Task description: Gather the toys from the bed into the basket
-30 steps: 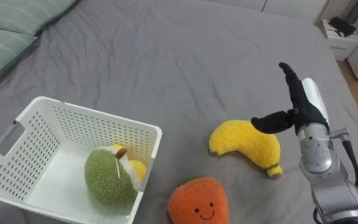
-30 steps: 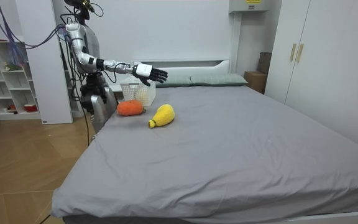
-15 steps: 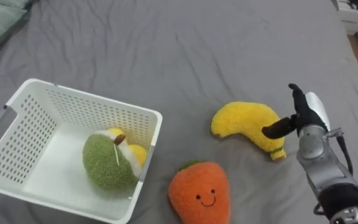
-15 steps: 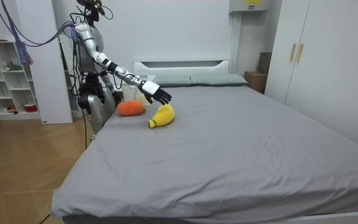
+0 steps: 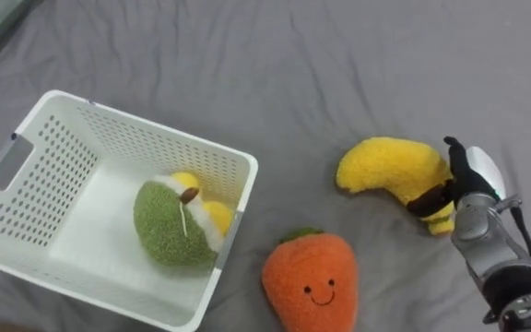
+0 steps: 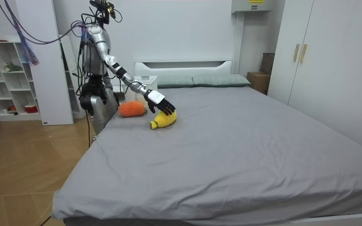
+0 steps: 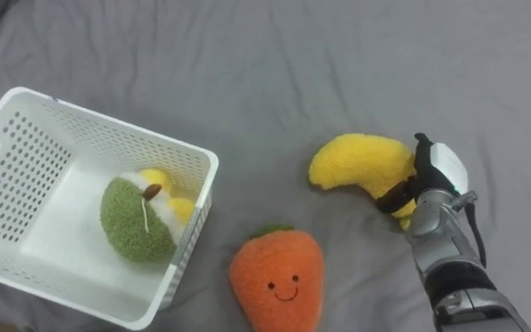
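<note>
A yellow banana plush (image 5: pixel 390 166) lies on the grey bed (image 5: pixel 339 65). My right hand (image 5: pixel 476 175) rests on its right end, fingers fairly straight against the plush and the thumb laid across its brown-tipped end. An orange carrot plush (image 5: pixel 310 281) with a smiling face lies just left of and nearer than the banana. A white perforated basket (image 5: pixel 159 129) stands at the left and holds a green and yellow round plush (image 5: pixel 169 221). In the room view I stand at the bed's corner with my right arm stretched down to the banana (image 6: pixel 162 119).
Pillows (image 6: pixel 206 80) lie at the head of the bed. A white shelf unit (image 6: pixel 8 81) stands behind me and wardrobes (image 6: pixel 332 56) on the room view's right. Bare grey cover stretches beyond the toys.
My right arm has come down from above the bed, and the hand now lies on the banana's end. The eye view has tipped down and nearer.
</note>
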